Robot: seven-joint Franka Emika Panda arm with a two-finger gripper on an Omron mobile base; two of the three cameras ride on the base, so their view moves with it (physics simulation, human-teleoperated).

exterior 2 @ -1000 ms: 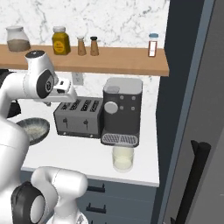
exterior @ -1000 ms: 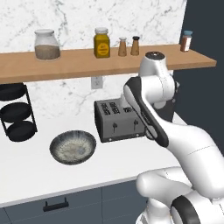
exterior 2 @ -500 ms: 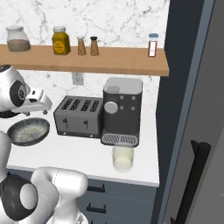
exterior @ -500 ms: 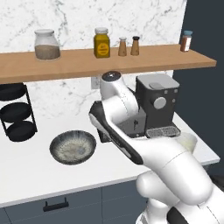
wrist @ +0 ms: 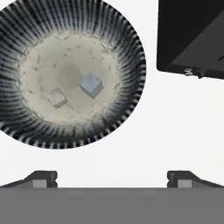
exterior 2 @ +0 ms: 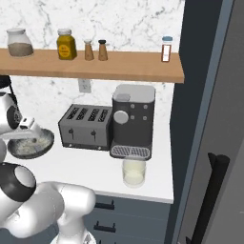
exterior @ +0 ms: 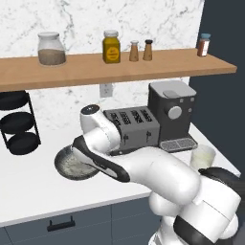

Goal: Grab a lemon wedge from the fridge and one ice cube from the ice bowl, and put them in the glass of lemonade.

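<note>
The ice bowl point(wrist: 127, 39), dark and ribbed with a grainy pale floor, lies below and ahead of my gripper point(wrist: 111, 179). Two ice cubes rest in it: a bluish one point(wrist: 91, 84) near the middle and a paler one point(wrist: 57, 97) beside it. Both fingertips point(wrist: 41, 178) stand wide apart, open, with nothing between them, above the white counter just short of the bowl's rim. From the base, the ice bowl point(exterior: 64, 165) point(exterior 2: 33, 145) sits left of the toaster, partly behind my arm. The glass of lemonade point(exterior 2: 134, 172) point(exterior: 203, 157) stands before the coffee machine. The fridge point(exterior 2: 214, 119) rises at the right. The lemon wedge is out of view.
A dark toaster point(exterior: 131, 127) point(wrist: 192, 35) stands right beside the bowl, with a coffee machine point(exterior 2: 132, 121) to its right. A black three-tier rack point(exterior: 16, 124) is at the far left. A wooden shelf point(exterior: 119, 67) with jars and shakers hangs overhead.
My arm has swung left from in front of the toaster to above the ice bowl. The jaws have stayed open.
</note>
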